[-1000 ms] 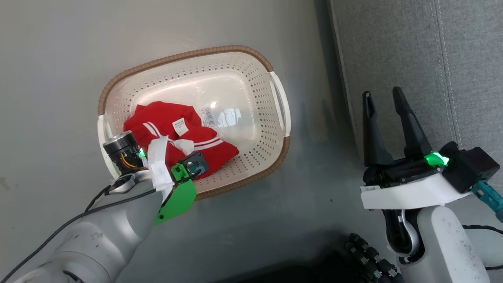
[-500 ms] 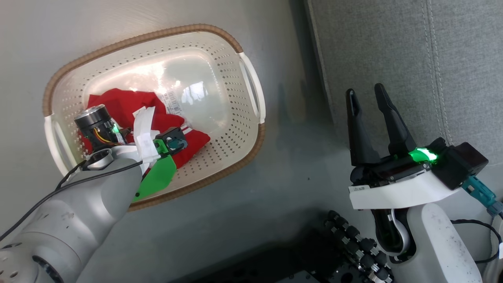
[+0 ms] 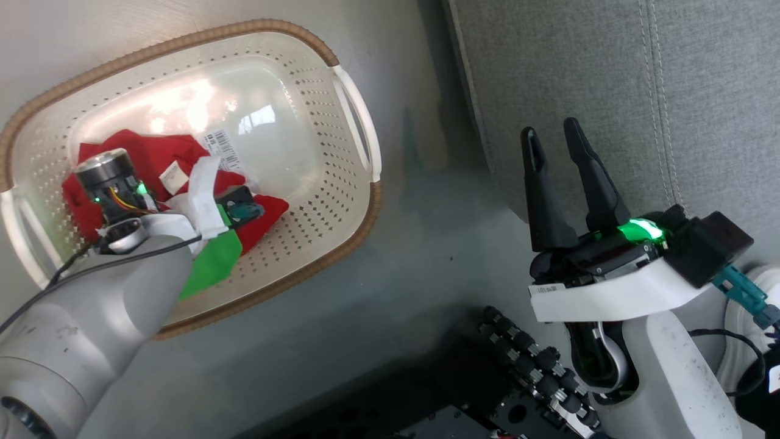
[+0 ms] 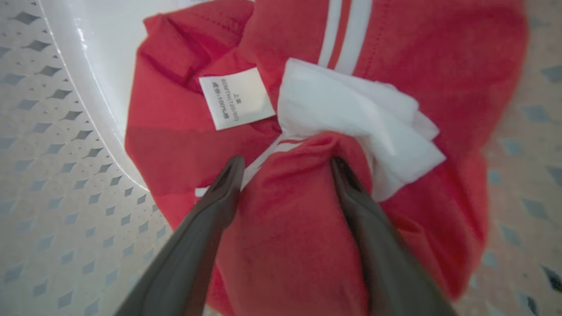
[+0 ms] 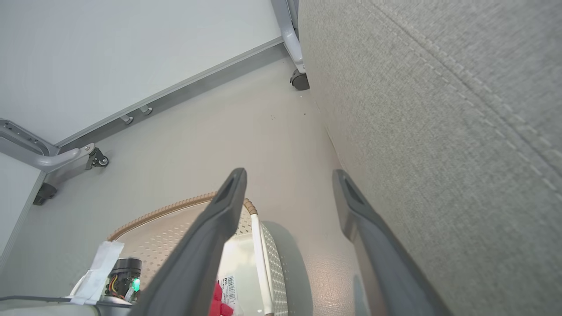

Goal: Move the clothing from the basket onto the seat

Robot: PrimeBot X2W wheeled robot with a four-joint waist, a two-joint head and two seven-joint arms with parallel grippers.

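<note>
Left wrist view: left gripper point(image 4: 286, 160) held apart astride a clothing point(image 4: 171, 131) fold in basket point(image 4: 39, 184). Shallow pinch feared; fabric may be dropped short of seat point(image 3: 579, 73).

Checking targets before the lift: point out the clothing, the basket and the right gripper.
clothing point(image 4: 285, 245), left wrist view, red bunched fold.
basket point(image 3: 323, 183), head view, perforated right wall.
right gripper point(image 3: 549, 127), head view, midway between its fingertips.
</note>
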